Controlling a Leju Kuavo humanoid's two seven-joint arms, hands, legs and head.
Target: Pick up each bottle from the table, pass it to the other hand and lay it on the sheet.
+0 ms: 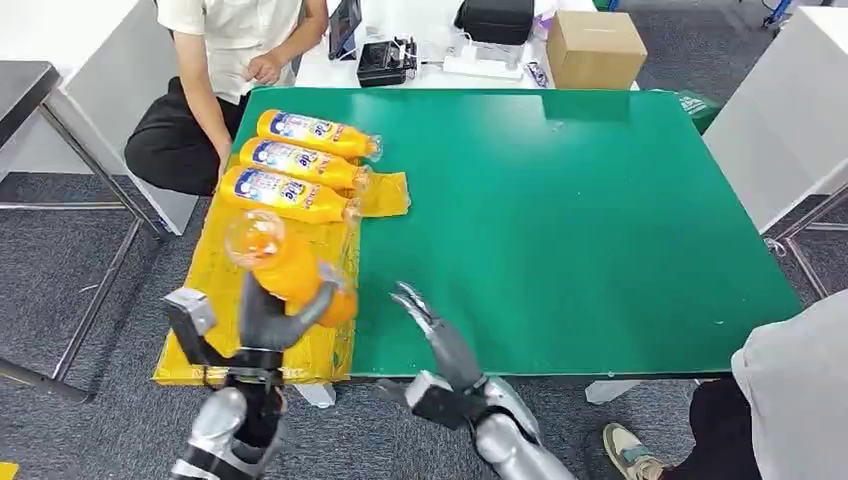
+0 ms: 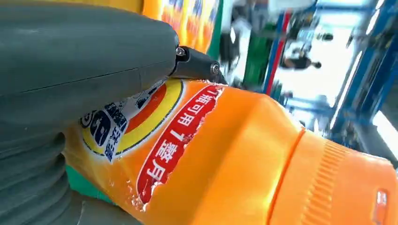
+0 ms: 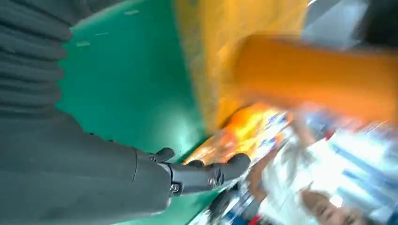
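Note:
My left hand [image 1: 262, 325] grips an orange bottle [image 1: 285, 262] over the near part of the yellow sheet [image 1: 215, 300], the bottle's clear cap pointing up and away. In the left wrist view the bottle [image 2: 234, 154] shows its orange neck and label under my thumb [image 2: 84, 56]. My right hand [image 1: 435, 335] hovers open above the green table [image 1: 560, 220] just right of the bottle, fingers spread. In the right wrist view its fingers [image 3: 206, 173] hang over the green surface with the blurred bottle [image 3: 319, 75] beyond. Three orange bottles [image 1: 300, 162] lie side by side on the sheet's far part.
A person sits at the table's far left corner, one hand [image 1: 222, 160] near the lying bottles. A cardboard box [image 1: 594, 48] and black devices [image 1: 385, 60] stand on a white table behind. Another person's leg and shoe [image 1: 630, 452] are at the near right.

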